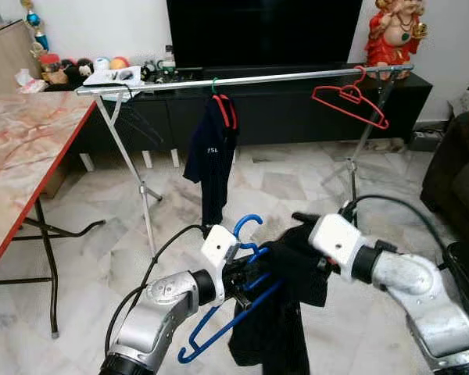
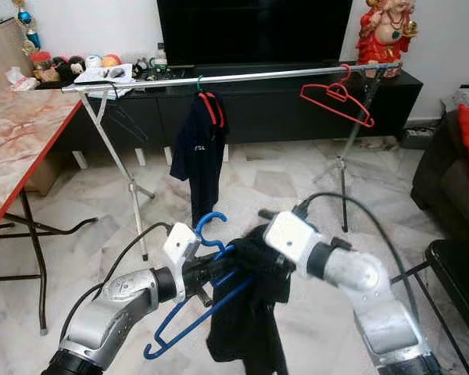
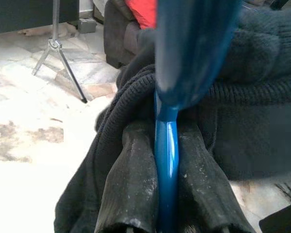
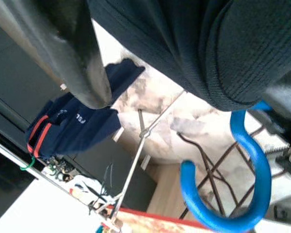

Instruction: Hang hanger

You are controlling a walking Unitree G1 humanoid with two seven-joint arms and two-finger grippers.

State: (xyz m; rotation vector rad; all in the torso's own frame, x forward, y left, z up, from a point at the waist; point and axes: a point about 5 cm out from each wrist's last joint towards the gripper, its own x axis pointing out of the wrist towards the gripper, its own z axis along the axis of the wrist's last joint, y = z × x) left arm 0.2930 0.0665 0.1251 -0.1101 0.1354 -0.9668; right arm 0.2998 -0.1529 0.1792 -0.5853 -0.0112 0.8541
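The left claw (image 1: 246, 273) is raised in front of the robot, its two black fingers (image 3: 131, 194) pressed tight against either side of the blue hanger (image 1: 234, 301), gripping its bar just below the hook. The hanger hangs tilted from this claw, with a black garment (image 1: 277, 312) draped over it and trailing below toward the floor (image 1: 86, 258). The right claw (image 2: 270, 226) sits just beside the left one, reaching into the upper folds of the same garment; whether its fingers are parted or closed cannot be told, since the cloth hides them. Beyond both claws, well apart, stands a metal clothes rail (image 1: 297, 76) running across the room. On it, ahead of the left claw, hangs a dark shirt (image 1: 211, 152) on a green hanger (image 1: 225, 109); further along, ahead of the right claw, an empty red hanger (image 1: 350, 101) hangs tilted. A marble-patterned tabletop (image 1: 23, 148) with a red edge stands off beyond the left claw.
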